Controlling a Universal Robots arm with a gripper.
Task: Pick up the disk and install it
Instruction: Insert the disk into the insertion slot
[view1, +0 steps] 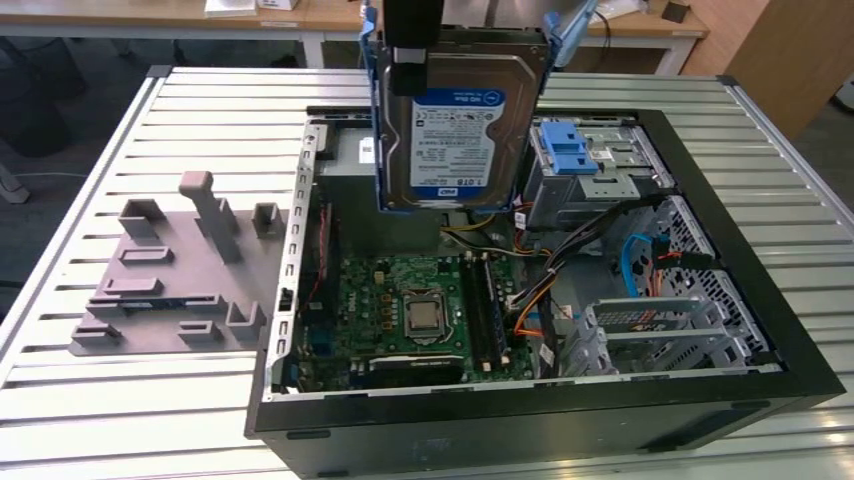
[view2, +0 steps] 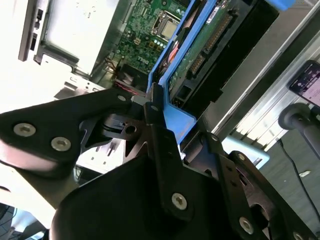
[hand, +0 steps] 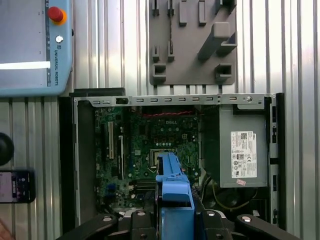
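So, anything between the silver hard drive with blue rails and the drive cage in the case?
Nothing visible. The gripper holds the silver hard drive with blue rails upright above the open black computer case, left of the grey metal drive cage in the exterior view. Coloured cables lie lower, beside the cage.

A blue-and-white label (view1: 447, 140) (fine print) on the disk (view1: 461, 70); white sticker (hand: 243, 155) on the grey box (hand: 227, 120).

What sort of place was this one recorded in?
Probably a robotics lab bench: open PC case on a slatted metal table, teach pendant nearby, end effector holding the disk.
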